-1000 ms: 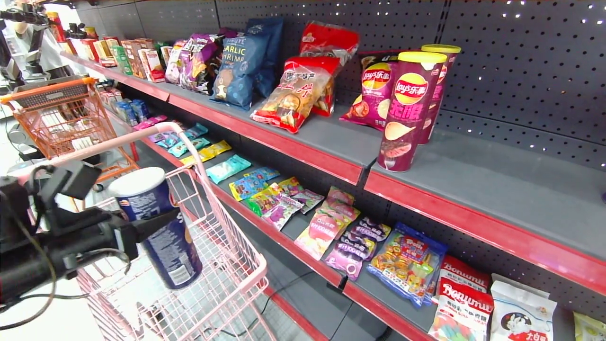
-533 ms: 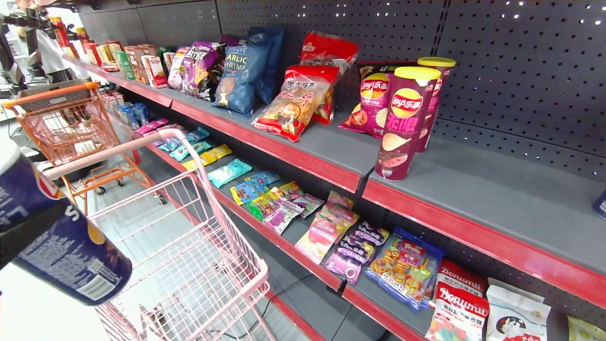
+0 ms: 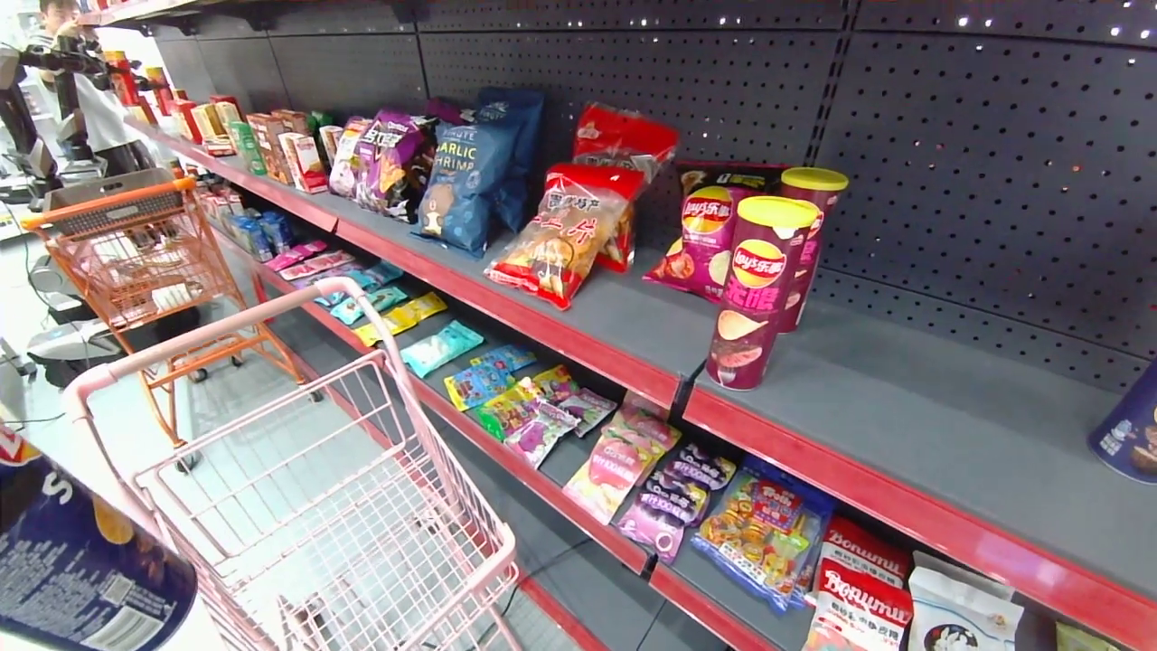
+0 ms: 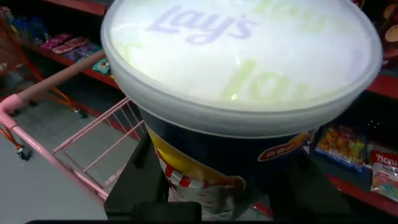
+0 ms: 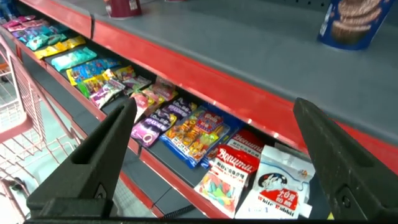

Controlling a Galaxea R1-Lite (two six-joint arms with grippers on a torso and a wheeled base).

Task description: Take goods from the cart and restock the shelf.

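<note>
Fingers (image 4: 138, 186) of the left gripper (image 4: 224, 193) are closed on the dark blue chip can (image 4: 242, 149), one on each side of its body below the white plastic lid (image 4: 242, 56). In the head view the can (image 3: 81, 561) hangs tilted beside the handle end of the pink cart (image 3: 298, 506), well apart from the red front edge of the upper shelf (image 3: 904, 407).

The right gripper (image 5: 214, 168) has its fingers (image 5: 93, 162) spread wide with nothing between them, just out from that front edge and above the candy bags on the lower shelf (image 5: 186, 130).

The can is probably light: a stiff cardboard tube with a glossy printed skin. It should resist a push along its length, but the wall could dent under a hard squeeze and the skin could slip in a loose one. The chips inside break easily, so knocks matter. The mid-body hold looks right; gripping the lid would risk popping it off. Tall and narrow, the can will tip easily, so it needs righting and a flat landing on the bare grey stretch between the purple cans (image 3: 755, 289) and the other blue can (image 3: 1130, 425) at the shelf's right end.
</note>
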